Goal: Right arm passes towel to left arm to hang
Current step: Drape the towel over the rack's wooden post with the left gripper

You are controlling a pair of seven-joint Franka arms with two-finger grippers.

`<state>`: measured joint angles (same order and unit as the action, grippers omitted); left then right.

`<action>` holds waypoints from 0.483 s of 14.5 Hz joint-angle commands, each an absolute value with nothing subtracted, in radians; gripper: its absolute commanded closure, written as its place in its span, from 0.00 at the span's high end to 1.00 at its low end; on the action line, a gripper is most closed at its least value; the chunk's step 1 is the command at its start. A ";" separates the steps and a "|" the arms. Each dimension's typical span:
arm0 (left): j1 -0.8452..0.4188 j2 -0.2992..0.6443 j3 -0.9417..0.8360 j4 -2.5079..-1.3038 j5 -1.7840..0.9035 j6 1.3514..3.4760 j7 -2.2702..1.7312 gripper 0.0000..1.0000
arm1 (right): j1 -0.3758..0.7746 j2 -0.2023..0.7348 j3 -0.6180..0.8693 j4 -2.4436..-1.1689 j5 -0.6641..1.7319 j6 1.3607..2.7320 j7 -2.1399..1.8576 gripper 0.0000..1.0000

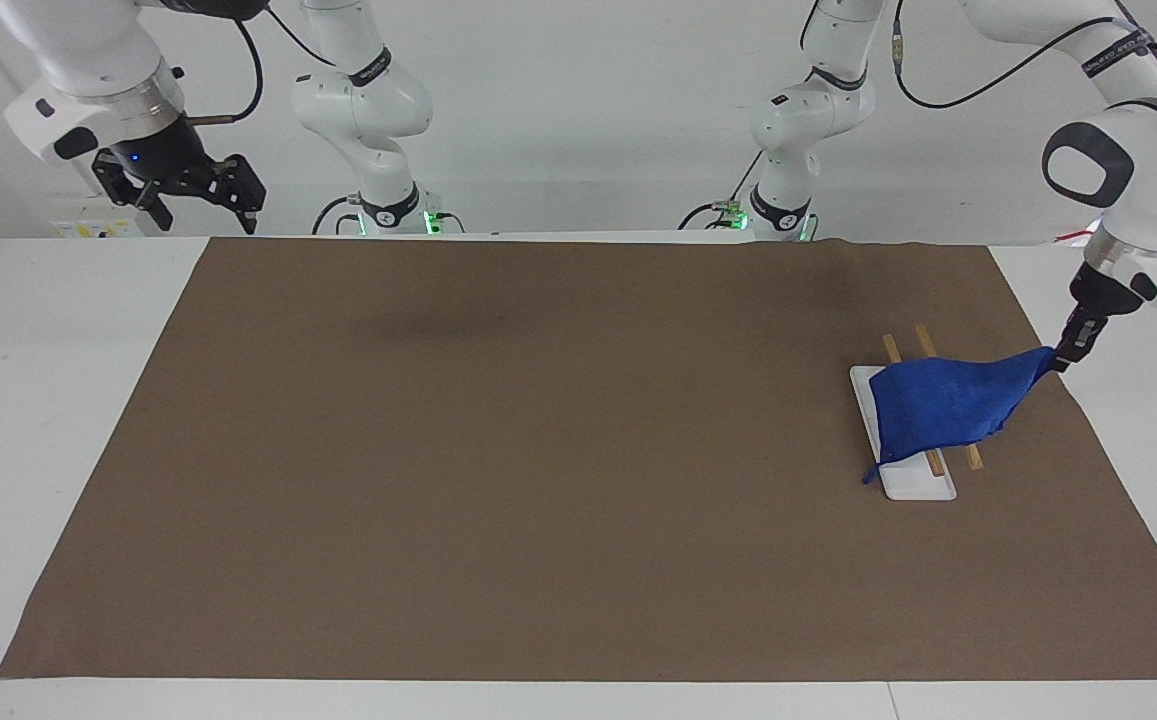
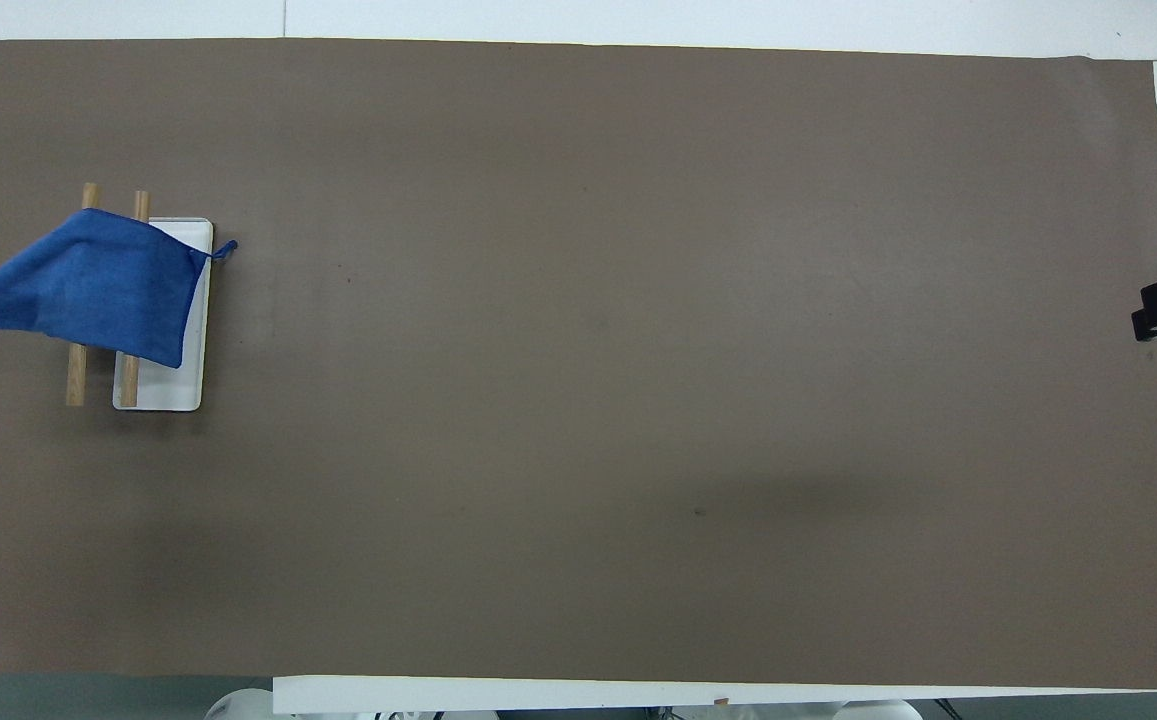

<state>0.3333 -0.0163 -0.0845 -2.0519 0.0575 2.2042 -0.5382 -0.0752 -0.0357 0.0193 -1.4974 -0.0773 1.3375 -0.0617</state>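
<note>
mat: a brown sheet covers most of the table, lying flat, its long edges running from one arm's end to the other
table: white top shows as bare strips around the mat on all sides
tray: a small white rectangular tray lies on the mat, toward the left arm's end of the table
rods: two wooden rods lie parallel, one across the tray, the other just beside it on the mat
wall: plain white wall rises at the robots' end of the table
</note>
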 commanded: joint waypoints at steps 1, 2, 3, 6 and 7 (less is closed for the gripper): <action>0.348 -0.037 -0.094 -2.080 0.067 2.227 -0.526 1.00 | -0.080 -0.049 0.021 -1.514 -0.057 1.333 -0.078 1.00; 0.348 -0.040 -0.094 -2.074 0.067 2.223 -0.526 1.00 | -0.081 -0.051 0.023 -1.517 -0.057 1.332 -0.077 1.00; 0.348 -0.043 -0.094 -2.060 0.067 2.201 -0.522 1.00 | -0.086 -0.051 0.023 -1.520 -0.057 1.331 -0.078 1.00; 0.321 -0.060 -0.112 -1.993 0.061 2.015 -0.514 1.00 | -0.086 -0.051 0.023 -1.520 -0.057 1.331 -0.078 1.00; 0.290 -0.075 -0.115 -1.946 0.061 1.926 -0.511 1.00 | -0.084 -0.051 0.023 -1.520 -0.057 1.331 -0.078 1.00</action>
<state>0.3272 -0.0419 -0.1043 -2.0155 0.0572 2.0727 -0.5253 -0.0730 -0.0357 0.0195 -1.5009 -0.0745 1.3353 -0.0617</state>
